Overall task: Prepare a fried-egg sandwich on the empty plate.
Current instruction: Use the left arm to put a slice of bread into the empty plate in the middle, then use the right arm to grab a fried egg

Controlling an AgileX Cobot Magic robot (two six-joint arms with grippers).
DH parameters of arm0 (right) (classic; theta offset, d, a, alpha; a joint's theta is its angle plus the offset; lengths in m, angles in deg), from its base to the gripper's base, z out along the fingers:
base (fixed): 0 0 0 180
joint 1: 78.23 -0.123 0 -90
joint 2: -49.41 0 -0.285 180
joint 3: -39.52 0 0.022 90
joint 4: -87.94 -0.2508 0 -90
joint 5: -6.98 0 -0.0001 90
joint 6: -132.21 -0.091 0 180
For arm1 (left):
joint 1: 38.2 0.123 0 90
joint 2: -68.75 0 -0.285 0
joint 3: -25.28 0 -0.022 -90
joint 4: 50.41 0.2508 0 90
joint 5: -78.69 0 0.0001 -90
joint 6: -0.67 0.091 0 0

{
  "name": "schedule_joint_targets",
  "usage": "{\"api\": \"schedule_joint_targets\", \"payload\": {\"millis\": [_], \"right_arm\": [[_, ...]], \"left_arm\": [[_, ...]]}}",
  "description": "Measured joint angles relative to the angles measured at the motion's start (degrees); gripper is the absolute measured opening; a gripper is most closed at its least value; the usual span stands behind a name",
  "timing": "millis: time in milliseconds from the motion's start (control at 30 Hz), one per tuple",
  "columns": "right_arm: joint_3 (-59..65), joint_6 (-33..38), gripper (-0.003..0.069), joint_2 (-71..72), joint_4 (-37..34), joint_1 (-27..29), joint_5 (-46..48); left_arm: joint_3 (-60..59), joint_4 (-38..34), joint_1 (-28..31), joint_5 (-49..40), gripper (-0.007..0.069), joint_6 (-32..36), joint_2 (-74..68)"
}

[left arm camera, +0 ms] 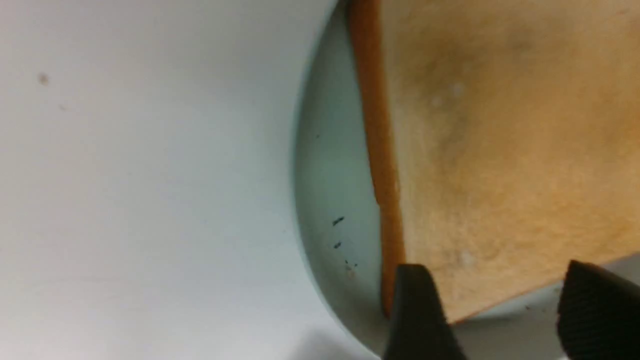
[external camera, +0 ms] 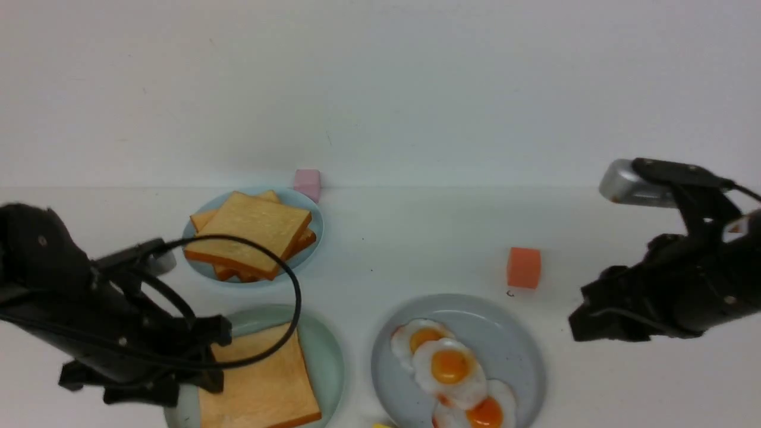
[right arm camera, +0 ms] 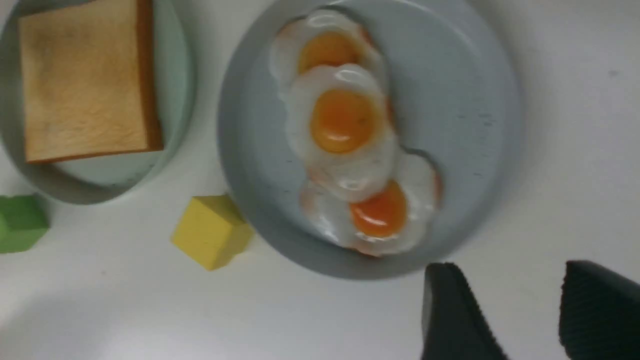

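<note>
Three plates: mint plate (external camera: pixel 327 351) near left, grey plate (external camera: pixel 511 356) just beside it to the right, blue plate (external camera: pixel 302 260) farther back; all round, shallow and smooth, on a white table (external camera: pixel 386 249).
Toast: one slice (external camera: pixel 267 380) lies flat on the mint plate with no egg on it; a stack (external camera: pixel 252 229) of several more sits on the blue plate, exact count unclear.
Eggs (external camera: pixel 450 365): three, glossy white with orange yolks, overlapping on the grey plate.
Cubes: four, pink (external camera: pixel 307 183), orange (external camera: pixel 524 267), yellow (right arm camera: pixel 212 237), green (right arm camera: pixel 20 222), set apart on the table.
Texture: slice is golden, finely grained, with a darker crust rim.
Heading: slice is square, so no long axis shows; its edges sit slightly skewed to the table's front. Egg row runs diagonally, far left to near right.
Left gripper (left arm camera: pixel 495 270): fingers apart, flanking a corner of the slice, clamped on nothing.
Right gripper (right arm camera: pixel 510 265): fingers apart and bare, over the table near the grey plate.
</note>
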Motion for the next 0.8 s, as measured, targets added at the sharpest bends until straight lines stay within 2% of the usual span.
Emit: {"api": "schedule_joint_targets", "payload": {"millis": [100,133,267,367,433,467,533,567,600,667,800], "right_arm": [[-1.29,4.91,0.0337,-3.33,-4.79,0.0,-0.14],[-2.21,8.45,0.0338,-6.04,-7.95,0.0,-0.14],[-4.63,12.72,0.034,-11.19,-12.36,0.0,0.52],[-8.9,15.97,0.0344,-17.66,-13.75,0.0,2.28],[-10.77,17.92,0.0346,-20.58,-13.75,0.0,2.58],[-10.94,18.15,0.0346,-21.2,-13.75,0.0,2.62],[-12.11,19.54,0.0346,-23.86,-13.75,0.0,2.65],[-12.41,20.31,0.0346,-26.2,-13.99,0.0,2.69],[-12.59,20.46,0.0346,-27.17,-14.24,0.0,2.63],[-12.61,20.75,0.0347,-28.49,-14.86,0.0,2.3],[-13.4,22.19,0.0347,-33.02,-17.21,0.0,1.4]], "left_arm": [[3.42,1.76,0.0,-3.89,0.046,-0.69,3.05],[5.33,1.57,0.0,-6.37,0.0461,0.02,5.76],[6.34,-2.19,0.0,-9.25,0.0423,6.04,11.49],[5.85,-8.39,0.0,-12.47,0.0306,14.06,18.81],[4.84,-11.6,0.0,-13.57,0.0212,16.79,22.91],[4.71,-11.78,0.0,-13.65,0.0192,17.26,23.7],[3.31,-12.99,0.0,-14.09,0.0106,19.03,27.04],[1.99,-13.15,0.0,-14.41,0.0027,20.46,29.8],[1.02,-13.06,0.0,-14.67,-0.0001,21.45,31.44],[-0.32,-12.92,0.0,-15.14,-0.0013,22.94,33.36],[-6.0,-13.56,0.0,-15.34,-0.0013,30.43,39.39]]}}
